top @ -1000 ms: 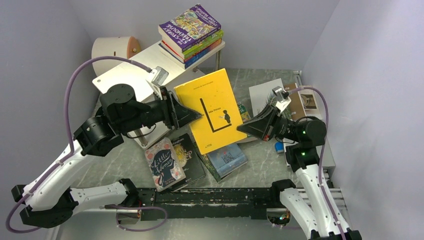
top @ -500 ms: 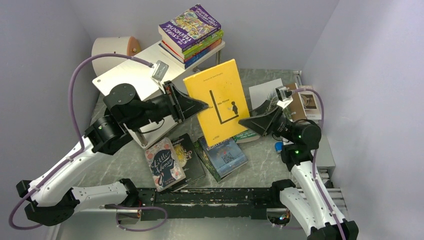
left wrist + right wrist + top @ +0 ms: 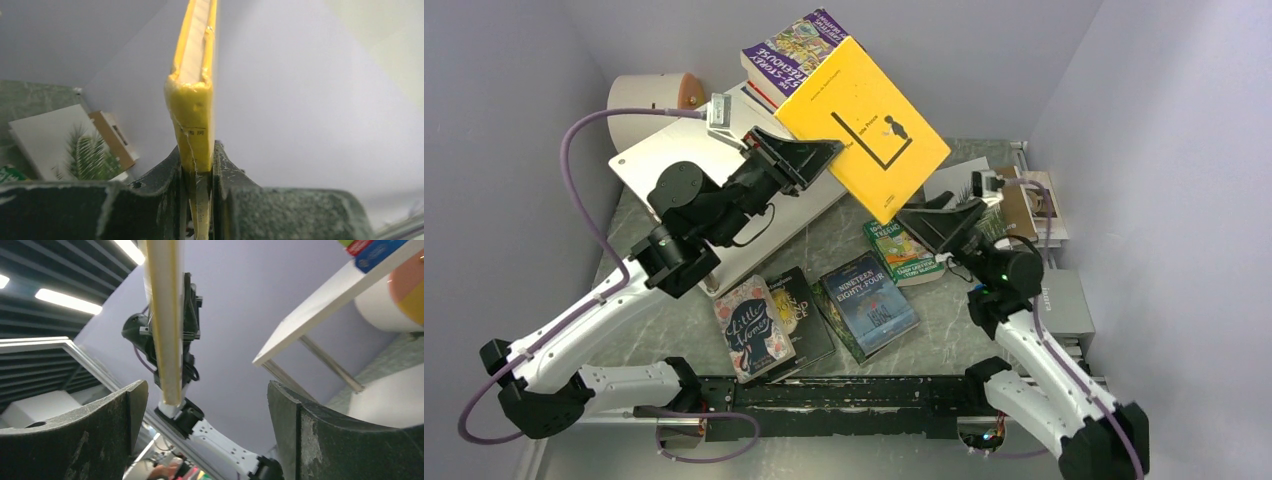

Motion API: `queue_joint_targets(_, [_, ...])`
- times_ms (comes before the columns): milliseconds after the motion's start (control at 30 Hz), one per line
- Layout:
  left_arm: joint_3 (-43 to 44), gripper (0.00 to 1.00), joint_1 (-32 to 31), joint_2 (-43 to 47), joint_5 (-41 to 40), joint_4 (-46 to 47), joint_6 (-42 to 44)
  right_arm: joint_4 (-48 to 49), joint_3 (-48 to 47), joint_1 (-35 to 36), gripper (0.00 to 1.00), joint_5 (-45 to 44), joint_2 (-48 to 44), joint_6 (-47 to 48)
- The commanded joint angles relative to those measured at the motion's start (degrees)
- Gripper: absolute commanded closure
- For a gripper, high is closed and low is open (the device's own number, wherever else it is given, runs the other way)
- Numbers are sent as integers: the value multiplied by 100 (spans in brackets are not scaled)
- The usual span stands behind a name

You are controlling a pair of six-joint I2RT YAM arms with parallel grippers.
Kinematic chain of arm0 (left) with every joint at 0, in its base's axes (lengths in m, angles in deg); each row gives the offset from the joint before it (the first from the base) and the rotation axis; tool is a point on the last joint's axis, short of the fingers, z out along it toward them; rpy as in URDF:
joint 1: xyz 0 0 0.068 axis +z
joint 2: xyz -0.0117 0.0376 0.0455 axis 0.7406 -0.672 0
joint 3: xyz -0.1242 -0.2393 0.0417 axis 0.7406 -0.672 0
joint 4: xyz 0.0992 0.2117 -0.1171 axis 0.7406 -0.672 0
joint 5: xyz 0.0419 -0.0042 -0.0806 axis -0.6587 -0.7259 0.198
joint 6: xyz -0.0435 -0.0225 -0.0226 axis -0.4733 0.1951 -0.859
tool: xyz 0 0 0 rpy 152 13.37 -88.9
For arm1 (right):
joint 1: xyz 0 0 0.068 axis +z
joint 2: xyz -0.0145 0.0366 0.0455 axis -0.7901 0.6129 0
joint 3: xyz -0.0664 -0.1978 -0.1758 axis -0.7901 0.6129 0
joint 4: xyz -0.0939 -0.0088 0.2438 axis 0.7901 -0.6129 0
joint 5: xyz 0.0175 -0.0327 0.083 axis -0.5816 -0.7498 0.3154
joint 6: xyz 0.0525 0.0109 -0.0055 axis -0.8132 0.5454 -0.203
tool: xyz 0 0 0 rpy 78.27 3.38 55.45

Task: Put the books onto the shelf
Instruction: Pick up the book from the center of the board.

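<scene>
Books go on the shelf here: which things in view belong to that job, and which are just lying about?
Job: yellow book, gripped in left claw; shelf; book stack on its top board; Little Women, black paperback, Nineteen Eighty-Four, green paperback, white palm-leaf book.
Lying about: white roll with peach end, beside the shelf.

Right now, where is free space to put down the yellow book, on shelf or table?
The shelf's top board is bare from its left end up to the book stack; the left gripper holds the yellow book. Bare table lies between shelf and green book. The near centre is crowded with books.
</scene>
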Motion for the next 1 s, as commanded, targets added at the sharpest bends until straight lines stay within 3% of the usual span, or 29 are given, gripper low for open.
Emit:
queue_joint_targets(0, [-71,95,1,-155,-497,1692,-816,674,-551,836,8,-865,674,315])
queue_joint_targets(167, [3,95,1,-409,-445,1736,-918,758,-758,1208,11,-1484,854,456])
queue_joint_targets(400, [-299,95,98,-239,-685,1681,-1151,742,-421,1214,23,-2415,582,279])
queue_joint_targets(500, [-459,95,119,-113,-784,1756,-1089,954,-396,1216,40,-2425,706,122])
queue_joint_targets(600, [-415,94,173,-114,-709,1493,-1003,851,-503,1216,65,-2309,803,97])
queue_joint_targets(733, [-466,53,447,73,-281,970,-817,664,-498,998,94,-2210,738,177])
queue_joint_targets(800, [-509,35,822,157,279,734,-757,632,-589,654,100,-1798,756,133])
queue_joint_targets(967, [-615,26,2324,113,2985,1050,-767,1193,-911,-443,100,-101,985,-340])
